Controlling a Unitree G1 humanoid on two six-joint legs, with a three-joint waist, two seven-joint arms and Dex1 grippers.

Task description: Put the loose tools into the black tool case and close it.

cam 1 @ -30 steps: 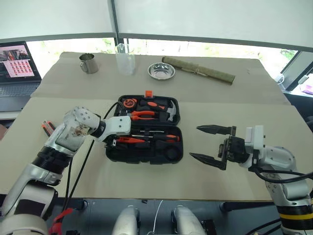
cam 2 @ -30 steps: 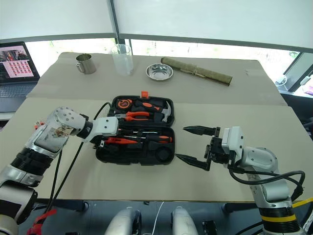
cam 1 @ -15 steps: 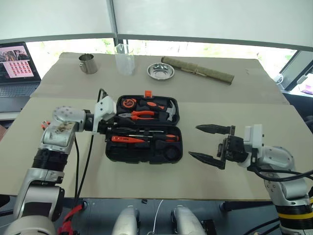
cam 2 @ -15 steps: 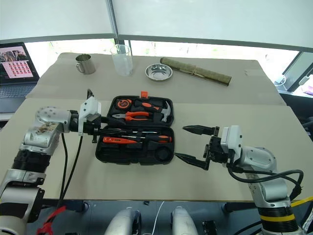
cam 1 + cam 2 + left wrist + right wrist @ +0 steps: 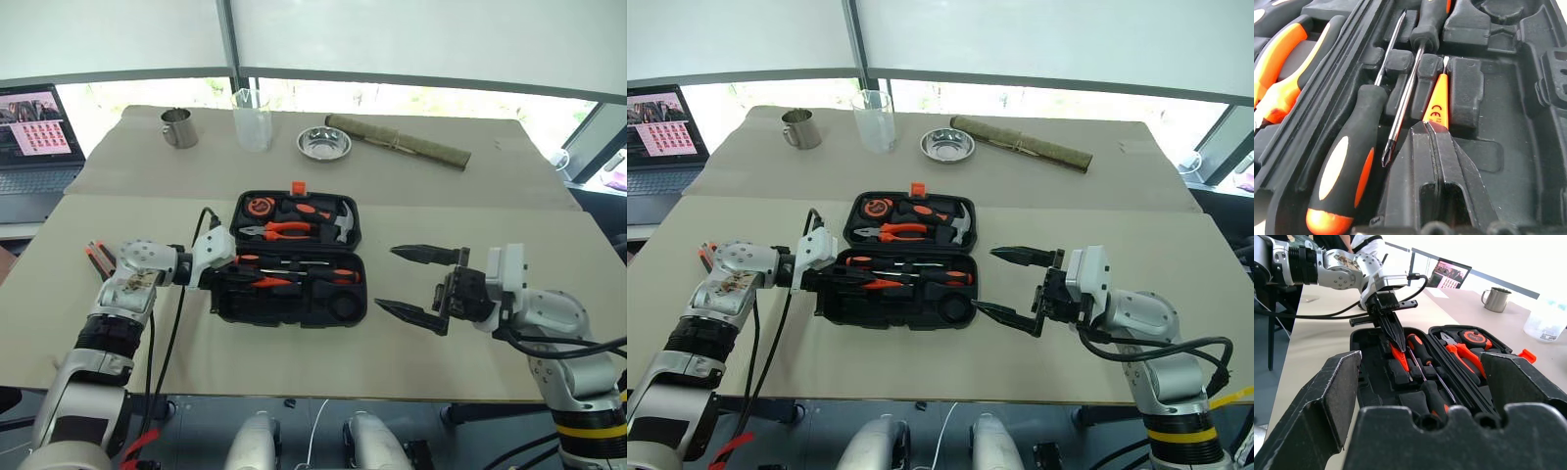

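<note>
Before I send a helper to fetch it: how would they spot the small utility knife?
Find the open black tool case mid-table. In its near half, the left gripper, shut, presses on the small utility knife. Unlike the two black-gripped screwdrivers beside it, it is flat and mostly orange.

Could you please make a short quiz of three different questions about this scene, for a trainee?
1. True or false: the open black plastic tool case lies between the two grippers.
2. The left gripper is shut on which thing? A) orange-handled pliers B) small orange-and-black utility knife C) steel mug
3. Fill in: the right gripper is ____ and holds nothing.

Key
1. True: the left gripper reaches into the case's left end and the right gripper hangs beside its right end.
2. B: the closed fingers pinch the end of the utility knife, which lies in the front half of the case.
3. open
</note>
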